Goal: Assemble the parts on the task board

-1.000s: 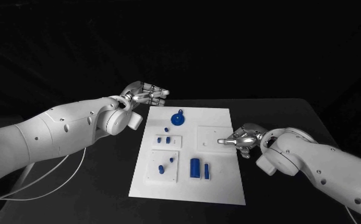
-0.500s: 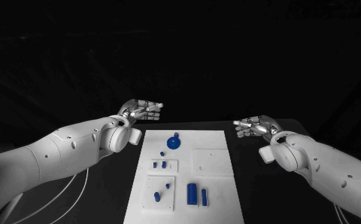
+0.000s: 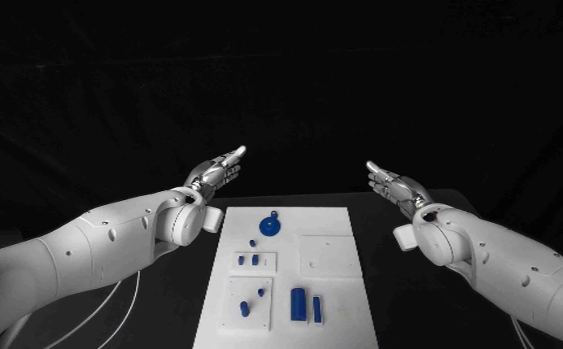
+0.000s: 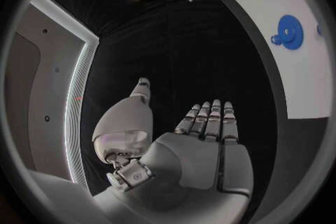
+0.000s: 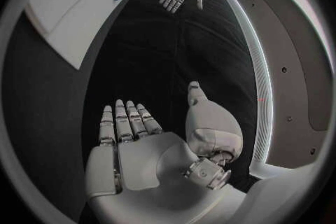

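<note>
Blue parts (image 3: 268, 225) lie on the white board (image 3: 334, 284) in the middle of the table, and the left hand (image 3: 216, 172) and right hand (image 3: 392, 182) hang past the board's far corners, flat, fingers straight, holding nothing. Both hands are well apart from the parts, so a long reach down could bump the small pieces or push the board. Room is wide at the board's side edges.

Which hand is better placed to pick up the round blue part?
Left, probably. The left hand is open on the side where the round blue part lies; the right hand, also open, is across the task board.
</note>
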You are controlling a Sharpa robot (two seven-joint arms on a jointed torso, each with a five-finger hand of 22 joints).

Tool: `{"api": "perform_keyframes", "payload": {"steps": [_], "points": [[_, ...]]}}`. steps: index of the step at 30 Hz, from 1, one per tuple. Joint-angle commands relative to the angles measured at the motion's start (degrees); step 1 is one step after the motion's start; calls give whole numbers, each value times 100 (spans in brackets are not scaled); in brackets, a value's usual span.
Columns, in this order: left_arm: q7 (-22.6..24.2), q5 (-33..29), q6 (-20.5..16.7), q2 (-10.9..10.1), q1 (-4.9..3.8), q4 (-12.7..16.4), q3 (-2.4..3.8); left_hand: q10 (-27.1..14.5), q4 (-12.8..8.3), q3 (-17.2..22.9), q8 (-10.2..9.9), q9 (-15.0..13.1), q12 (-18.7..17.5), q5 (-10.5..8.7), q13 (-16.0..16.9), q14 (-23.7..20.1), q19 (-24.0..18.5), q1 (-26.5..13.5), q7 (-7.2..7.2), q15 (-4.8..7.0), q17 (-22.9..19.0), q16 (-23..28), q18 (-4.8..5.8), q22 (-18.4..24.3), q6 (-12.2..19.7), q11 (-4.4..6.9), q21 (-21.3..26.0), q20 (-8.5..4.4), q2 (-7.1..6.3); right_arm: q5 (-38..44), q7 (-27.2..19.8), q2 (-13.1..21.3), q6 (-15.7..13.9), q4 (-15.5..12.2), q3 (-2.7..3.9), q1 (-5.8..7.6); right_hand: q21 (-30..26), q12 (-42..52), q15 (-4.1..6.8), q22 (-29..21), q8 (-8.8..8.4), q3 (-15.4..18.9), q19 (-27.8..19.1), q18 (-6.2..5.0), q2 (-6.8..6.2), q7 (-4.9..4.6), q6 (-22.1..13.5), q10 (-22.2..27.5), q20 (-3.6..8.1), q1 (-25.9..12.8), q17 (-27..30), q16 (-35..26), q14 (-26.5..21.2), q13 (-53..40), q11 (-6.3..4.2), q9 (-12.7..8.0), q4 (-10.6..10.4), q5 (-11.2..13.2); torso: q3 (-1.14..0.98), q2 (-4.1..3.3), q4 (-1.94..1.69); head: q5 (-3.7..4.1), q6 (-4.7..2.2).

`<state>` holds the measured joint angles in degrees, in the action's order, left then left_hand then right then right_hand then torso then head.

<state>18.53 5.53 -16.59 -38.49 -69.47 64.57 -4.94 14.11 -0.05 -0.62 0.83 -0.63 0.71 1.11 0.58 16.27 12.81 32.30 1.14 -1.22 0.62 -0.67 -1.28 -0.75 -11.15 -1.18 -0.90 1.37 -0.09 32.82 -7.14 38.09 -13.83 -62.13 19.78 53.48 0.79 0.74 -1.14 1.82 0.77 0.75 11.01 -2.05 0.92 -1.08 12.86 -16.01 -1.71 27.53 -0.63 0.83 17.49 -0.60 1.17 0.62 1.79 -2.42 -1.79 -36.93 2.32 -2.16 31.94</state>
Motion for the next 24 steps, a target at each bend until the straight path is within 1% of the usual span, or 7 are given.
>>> {"api": "perform_keyframes", "payload": {"steps": [1,2,6,12,15,19,24], "points": [[340,-154,-724,-87,133,399,70,-1411,5,62,-83,63,-71,-111,-58,-1627,-1281,-3230,-114,122,-62,67,128,75,1115,118,90,-137,9,-729,-558,76,-674,-385,-201,96,-79,-74,114,-182,-77,-75,-1101,205,-92,108,-1286,1601,171,-2753,63,-83,-1749,60,-117,-62,-179,242,96,306,-124,108,119],[431,-200,-959,-149,225,647,119,-1411,5,62,-83,63,-71,-111,-58,-1627,-1281,-3230,-114,122,-62,67,128,75,1115,118,90,-137,9,-977,-724,133,-902,-617,-373,152,-79,-74,114,-182,-77,-75,-1101,205,-92,108,-1286,1601,171,-2753,63,-83,-1749,60,-117,-62,-179,242,113,360,-146,129,144],[694,-334,-1638,-328,492,1363,261,-1411,5,62,-83,63,-71,-111,-58,-1627,-1281,-3230,-114,122,-62,67,128,75,1115,118,90,-137,9,-1705,-1212,300,-1575,-1302,-881,315,-79,-74,114,-182,-77,-75,-1101,205,-92,108,-1286,1601,171,-2753,63,-83,-1749,60,-117,-62,-179,242,164,527,-213,196,222],[999,-488,-2424,-534,801,2192,425,-1411,5,62,-83,63,-71,-111,-58,-1627,-1281,-3230,-114,122,-62,67,128,75,1115,118,90,-137,9,-2702,-1878,528,-2494,-2237,-1574,538,-79,-74,114,-182,-77,-75,-1101,205,-92,108,-1286,1601,171,-2753,63,-83,-1749,60,-117,-62,-179,242,179,575,-232,216,244],[1078,-528,-2629,-588,882,2408,468,-1411,5,62,-83,63,-71,-111,-58,-1627,-1281,-3230,-114,122,-62,67,128,75,1115,118,90,-137,9,-2997,-2075,595,-2766,-2514,-1780,604,-79,-74,114,-182,-77,-75,-1101,205,-92,108,-1286,1601,171,-2753,63,-83,-1749,60,-117,-62,-179,242,179,575,-232,216,244],[1126,-552,-2752,-620,930,2538,494,-1411,5,62,-83,63,-71,-111,-58,-1627,-1281,-3230,-114,122,-62,67,128,75,1115,118,90,-137,9,-3243,-2240,652,-2993,-2746,-1951,659,-79,-74,114,-182,-77,-75,-1101,205,-92,108,-1286,1601,171,-2753,63,-83,-1749,60,-117,-62,-179,242,179,575,-232,216,244],[1126,-553,-2753,-620,930,2538,494,-1411,5,62,-83,63,-71,-111,-58,-1627,-1281,-3230,-114,122,-62,67,128,75,1115,118,90,-137,9,-3282,-2266,661,-3029,-2782,-1978,668,-79,-74,114,-182,-77,-75,-1101,205,-92,108,-1286,1601,171,-2753,63,-83,-1749,60,-117,-62,-179,242,179,575,-232,216,244]]}}
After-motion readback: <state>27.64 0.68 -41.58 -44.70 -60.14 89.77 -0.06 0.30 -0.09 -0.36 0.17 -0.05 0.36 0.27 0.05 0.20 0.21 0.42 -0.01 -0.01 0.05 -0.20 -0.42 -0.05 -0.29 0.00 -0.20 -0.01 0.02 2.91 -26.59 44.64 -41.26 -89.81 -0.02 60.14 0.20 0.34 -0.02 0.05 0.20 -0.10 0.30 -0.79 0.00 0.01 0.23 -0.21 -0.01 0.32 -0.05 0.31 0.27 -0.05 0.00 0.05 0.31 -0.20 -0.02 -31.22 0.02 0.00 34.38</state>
